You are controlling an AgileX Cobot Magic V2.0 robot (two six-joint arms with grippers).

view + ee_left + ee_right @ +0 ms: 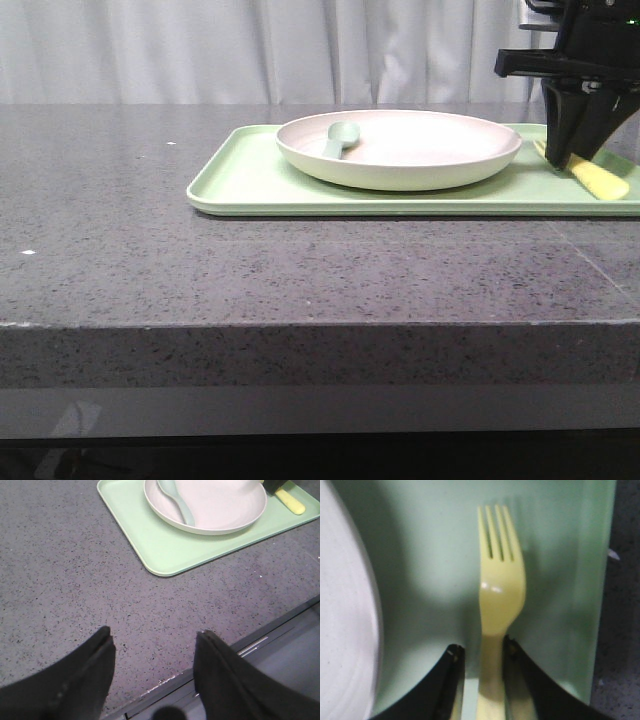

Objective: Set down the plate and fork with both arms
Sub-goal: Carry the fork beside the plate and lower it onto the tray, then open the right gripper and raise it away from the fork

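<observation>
The cream plate (400, 150) sits on the light-green tray (260, 180), with a pale spoon (338, 138) lying in it. The yellow fork (600, 180) lies flat on the tray to the right of the plate. My right gripper (575, 155) is down on the tray over the fork's handle. In the right wrist view the gripper (481, 647) straddles the fork (500, 580): one finger touches the handle, the other stands a little apart. The plate's rim (340, 630) is beside it. My left gripper (154, 634) is open and empty over the bare table near its front edge, far from the plate (215, 505).
The tray (165, 550) lies at the back right of the grey speckled table (200, 270). The spoon (177, 502) and fork (290, 501) also show in the left wrist view. A white curtain hangs behind the table.
</observation>
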